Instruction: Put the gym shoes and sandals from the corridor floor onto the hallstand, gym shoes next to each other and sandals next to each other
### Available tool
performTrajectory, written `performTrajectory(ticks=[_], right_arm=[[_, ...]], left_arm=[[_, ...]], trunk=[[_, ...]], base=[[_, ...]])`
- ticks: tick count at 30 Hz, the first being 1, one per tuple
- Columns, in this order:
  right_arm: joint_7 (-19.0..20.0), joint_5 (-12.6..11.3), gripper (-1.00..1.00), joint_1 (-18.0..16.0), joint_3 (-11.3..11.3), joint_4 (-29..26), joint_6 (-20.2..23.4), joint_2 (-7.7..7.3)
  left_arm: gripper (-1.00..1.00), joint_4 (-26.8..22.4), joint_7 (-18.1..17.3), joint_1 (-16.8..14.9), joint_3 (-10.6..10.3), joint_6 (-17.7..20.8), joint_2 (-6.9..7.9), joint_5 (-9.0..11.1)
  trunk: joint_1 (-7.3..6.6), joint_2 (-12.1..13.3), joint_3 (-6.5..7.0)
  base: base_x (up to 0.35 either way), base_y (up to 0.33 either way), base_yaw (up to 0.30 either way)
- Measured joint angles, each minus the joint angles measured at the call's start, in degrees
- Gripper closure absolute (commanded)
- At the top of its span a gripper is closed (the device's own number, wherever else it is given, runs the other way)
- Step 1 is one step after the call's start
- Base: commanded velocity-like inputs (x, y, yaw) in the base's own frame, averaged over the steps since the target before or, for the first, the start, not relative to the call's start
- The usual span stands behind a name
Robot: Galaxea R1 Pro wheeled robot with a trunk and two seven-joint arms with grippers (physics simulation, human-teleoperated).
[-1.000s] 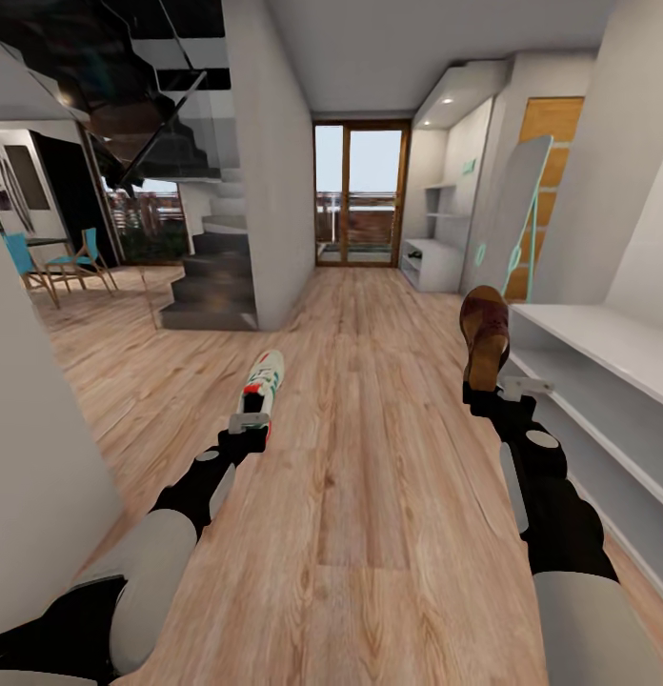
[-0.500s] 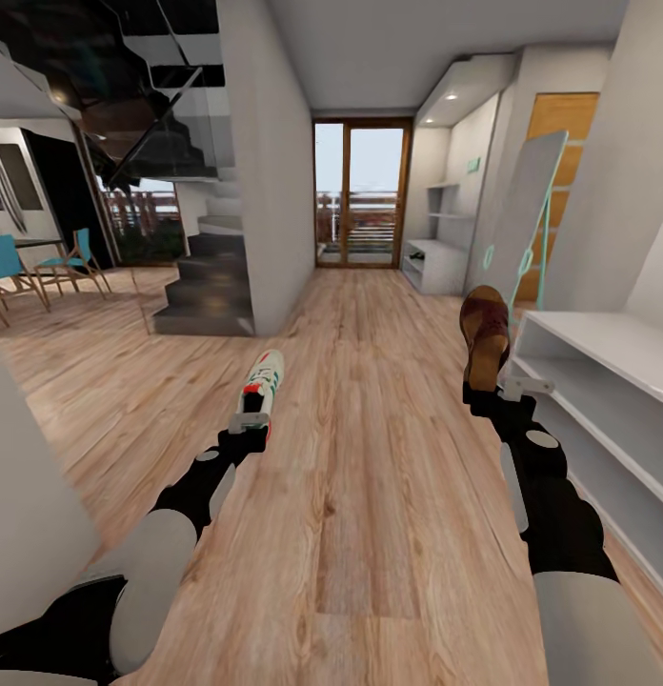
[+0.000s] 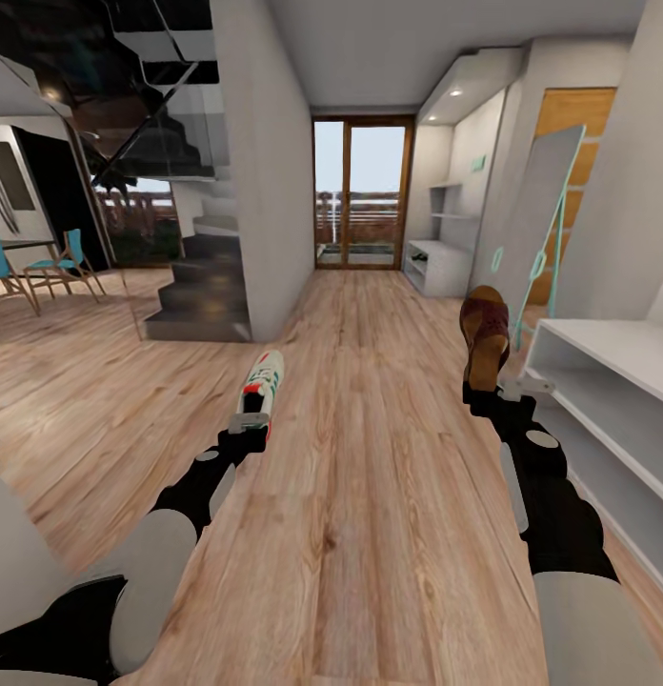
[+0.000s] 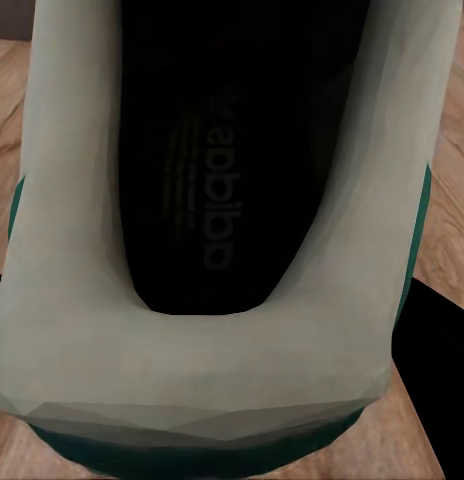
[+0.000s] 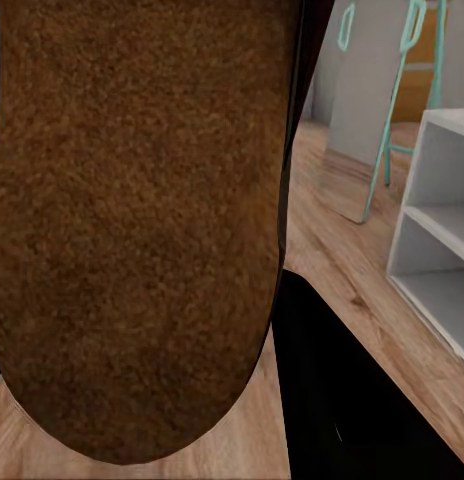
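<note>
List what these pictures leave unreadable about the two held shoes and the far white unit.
- Left gripper fingertips: head view, hidden behind the gym shoe heel.
- Gym shoe toe and laces: left wrist view, cut off by the frame.
- Sandal upper band: right wrist view, too close, just brown surface.
- Hallstand shelf contents: head view, too small.

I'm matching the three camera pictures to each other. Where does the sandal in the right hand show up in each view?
Head view: sandal held upright, right of centre.
Right wrist view: sandal close up, covering most of the frame.
Left wrist view: no sandal; the gym shoe instead.
Shared landmark: white shelf unit.
</note>
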Motion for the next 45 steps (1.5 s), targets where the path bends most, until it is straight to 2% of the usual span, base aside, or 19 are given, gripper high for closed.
performTrajectory(ticks=[45], right_arm=[[0.00,-0.06,1.00,0.00,-0.01,-0.02,0.00,0.00]], left_arm=[[1.00,0.00,0.01,0.00,0.00,0.00,0.00,-0.03]], trunk=[[0.00,0.00,0.00]], base=[[0.345,0.000,0.000]])
